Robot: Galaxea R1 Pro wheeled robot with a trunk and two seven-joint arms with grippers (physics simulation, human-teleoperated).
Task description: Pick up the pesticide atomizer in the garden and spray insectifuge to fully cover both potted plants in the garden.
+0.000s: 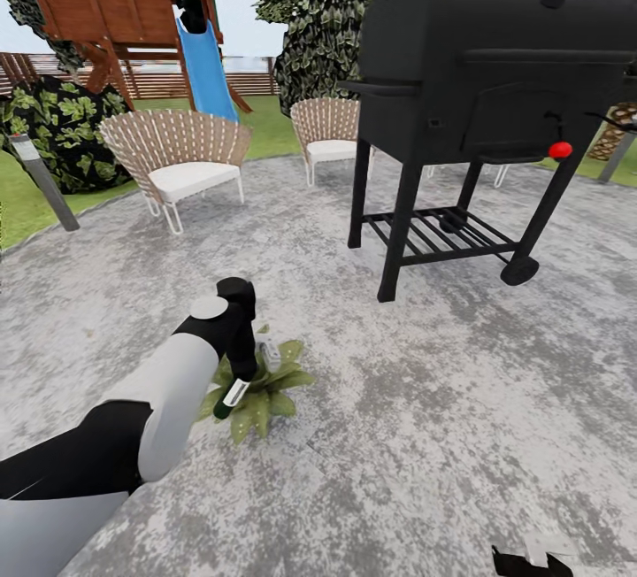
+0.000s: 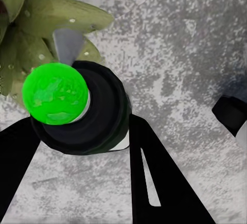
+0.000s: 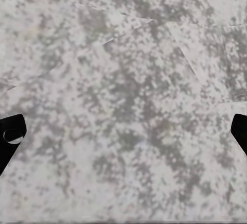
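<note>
Reaching down at about seven o'clock in the head view, the left gripper [image 1: 241, 373] pinches the pesticide atomizer [image 1: 232, 396] just above a potted plant [image 1: 261, 391] that sits on the grey stone patio [image 1: 425, 400]. In the left wrist view the black fingers [image 2: 164, 183] press on either side of the bottle [image 2: 85, 113], whose bright green end [image 2: 54, 92] faces the camera, with the plant's broad leaves [image 2: 46, 13] right beyond it.

The right gripper [image 3: 123, 136] hangs over bare speckled paving [image 3: 123, 80], its fingertips [image 3: 10, 136] spread wide with nothing between them; a dark piece of it shows at five o'clock in the head view [image 1: 531, 564].

A black barrel smoker grill [image 1: 495, 90] on legs stands at one to two o'clock, well apart from the plant. Two woven chairs with white cushions sit at eleven [image 1: 181, 157] and twelve o'clock [image 1: 327, 130]. Behind them are a wooden play set [image 1: 115, 2] with a blue slide [image 1: 205, 68], a dark leafy bush [image 1: 62, 126] at ten o'clock, a grey post [image 1: 42, 183] beside it, a tall tree [image 1: 318, 11], the lawn [image 1: 22, 205] and a brown slatted fence [image 1: 177, 77].
</note>
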